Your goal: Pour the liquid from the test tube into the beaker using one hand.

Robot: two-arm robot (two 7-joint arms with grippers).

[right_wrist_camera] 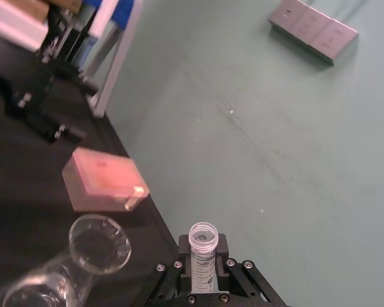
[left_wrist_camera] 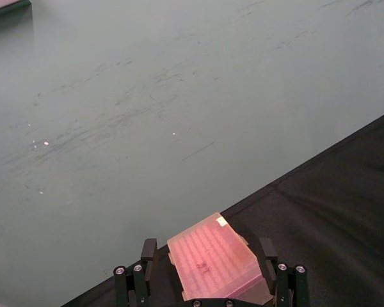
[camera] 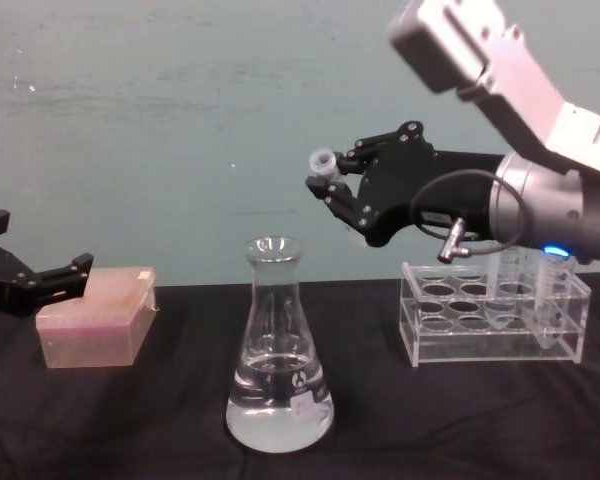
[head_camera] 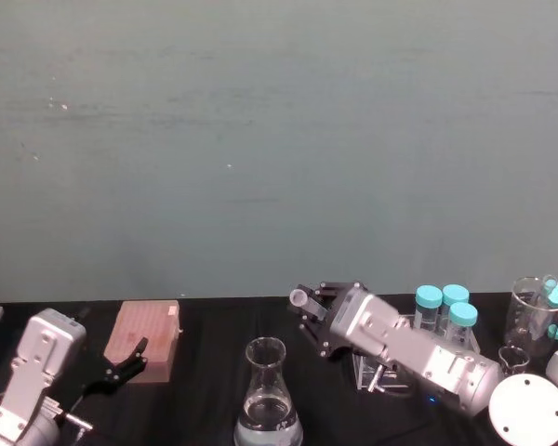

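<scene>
A black tabletop (camera: 130,430) holds everything. Past its far edge is a dull green wall (camera: 160,110) with faint scratches and a few white specks. In the right wrist view a flat grey thing (right_wrist_camera: 313,31) is mounted far off on that wall.

The right claw (camera: 325,178) is up in the air, above the tabletop. It pinches the small clear test tube (camera: 323,160) between its black fingers. The tube is tipped over a lot, and its open mouth points toward the robot's left. The mouth is higher than the conical flask (camera: 278,340) and a bit to its right, not over the lip. I cannot tell if the tube has anything inside.

The flask stands upright on the tabletop. Clear liquid (camera: 278,410) sits in its wide bottom.

Behind the right arm stands a clear tube rack (camera: 490,320). The head view shows tubes with teal caps (head_camera: 445,307) there.

The left claw (camera: 38,242) is low at the robot's left, just beside a pink box (camera: 95,320) on the tabletop. Its fingers are spread apart and hold nothing.
</scene>
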